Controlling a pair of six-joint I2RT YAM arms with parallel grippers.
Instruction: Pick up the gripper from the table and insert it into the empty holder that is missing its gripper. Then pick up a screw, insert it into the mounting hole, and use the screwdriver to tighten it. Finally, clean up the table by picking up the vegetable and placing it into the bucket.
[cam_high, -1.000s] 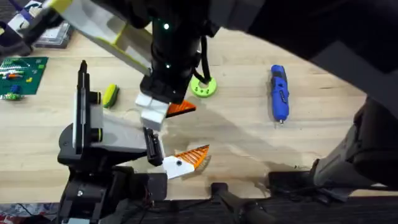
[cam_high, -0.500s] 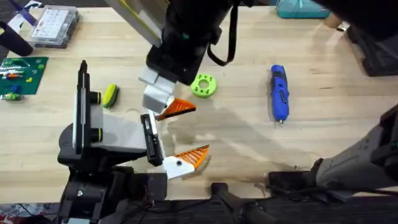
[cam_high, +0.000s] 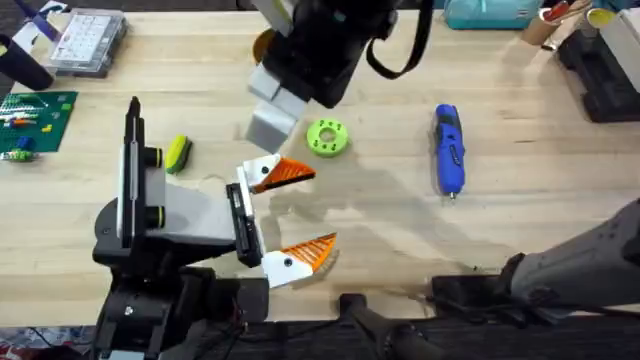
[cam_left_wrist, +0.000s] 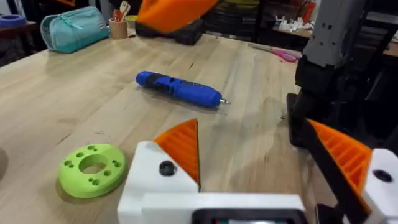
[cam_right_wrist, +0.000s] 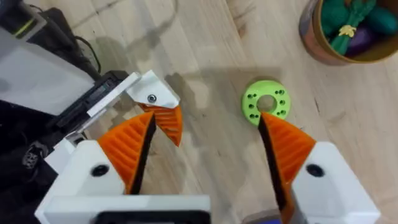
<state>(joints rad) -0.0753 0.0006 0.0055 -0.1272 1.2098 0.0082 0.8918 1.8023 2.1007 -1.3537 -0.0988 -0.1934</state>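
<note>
Now | right gripper (cam_right_wrist: 205, 149) jaws spread, empty | left gripper (cam_high: 275, 215) jaws spread, empty

The table (cam_high: 520, 230) is light wood with visible plank grain and a matt finish. The screwdriver (cam_left_wrist: 178, 89) has a smooth, slightly glossy blue plastic body and a thin metal tip. The gripper (cam_right_wrist: 165, 121) is ribbed orange plastic on a smooth white plastic block. The green disc (cam_left_wrist: 92, 169) looks like matt plastic
</note>
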